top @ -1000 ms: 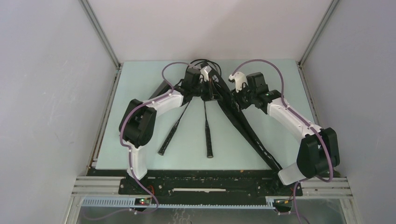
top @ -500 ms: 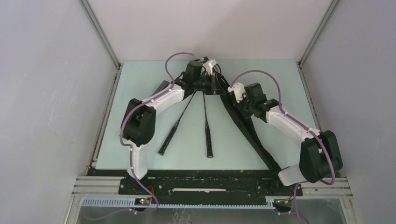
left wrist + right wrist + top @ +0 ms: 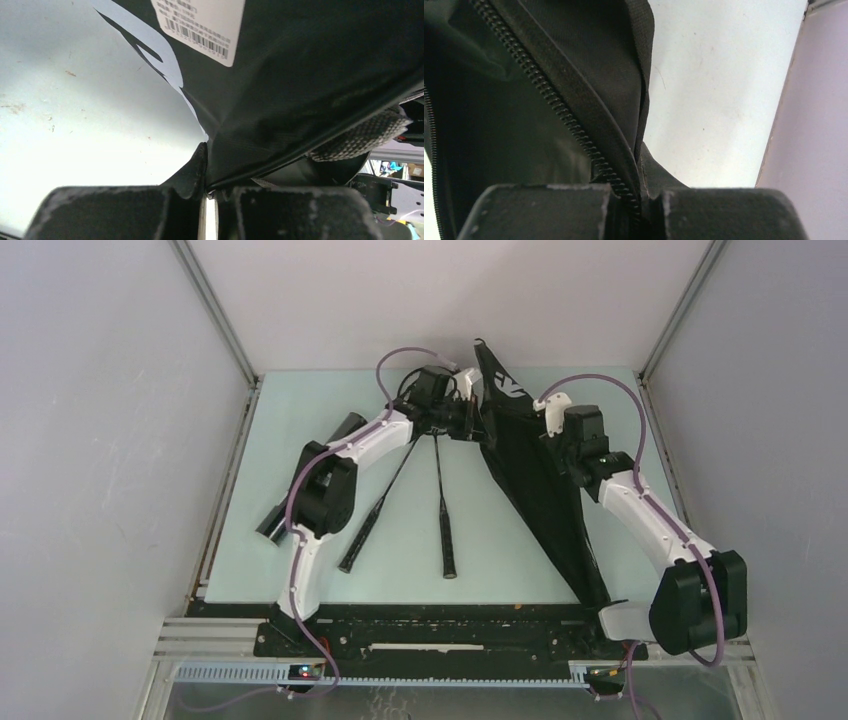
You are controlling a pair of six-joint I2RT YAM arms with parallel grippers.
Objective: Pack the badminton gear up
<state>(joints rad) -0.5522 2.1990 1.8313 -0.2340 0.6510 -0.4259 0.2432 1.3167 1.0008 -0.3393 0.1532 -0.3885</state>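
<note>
Left fingers (image 3: 115,212) press together on the left edge of the black bag (image 3: 535,480), beside its white lettering (image 3: 131,22). The right fingers (image 3: 549,212) pinch the zipper edge (image 3: 574,125), and one flap stands raised above the pale tabletop (image 3: 300,570). The bag runs from far centre to the near right corner, a bare strip separating it from the right wall. Two rackets (image 3: 447,535) lie to its left, handles toward the near edge, with open tabletop between them and the bag. A black tube (image 3: 272,522) lies partly beneath the left arm, near the left rim.
</note>
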